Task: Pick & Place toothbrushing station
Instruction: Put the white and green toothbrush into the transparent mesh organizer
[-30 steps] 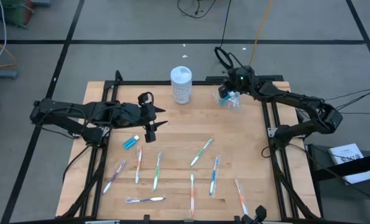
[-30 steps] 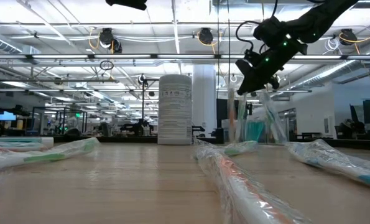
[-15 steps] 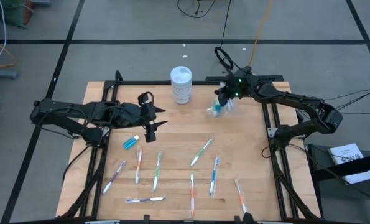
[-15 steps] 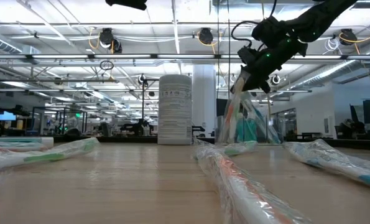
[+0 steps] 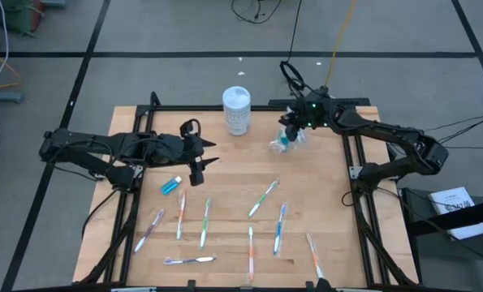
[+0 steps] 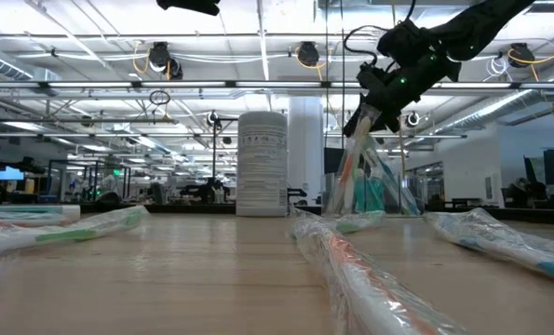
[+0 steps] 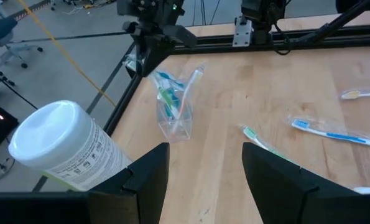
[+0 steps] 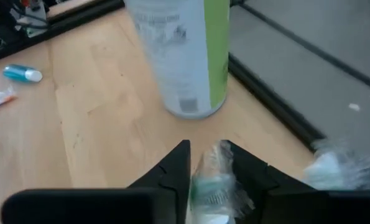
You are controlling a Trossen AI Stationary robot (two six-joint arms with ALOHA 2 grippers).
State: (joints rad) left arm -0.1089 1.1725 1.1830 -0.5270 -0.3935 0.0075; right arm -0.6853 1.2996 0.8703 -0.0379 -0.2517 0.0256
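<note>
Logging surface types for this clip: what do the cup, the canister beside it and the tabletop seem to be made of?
The cup looks like thin clear plastic: the brushes inside show through its wall. The canister seems to be white plastic with a smooth lid and a printed label. The tabletop looks like pale wood, matte, with visible plank seams and grain. The right gripper is opening to release a wrapped brush above the cup.

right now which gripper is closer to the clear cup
Right. The right gripper is over the clear cup, opening to release a wrapped toothbrush in it. The left gripper hovers open, well away.

High cam overhead, low at table level; both share canister [image 5: 236, 109].
</note>
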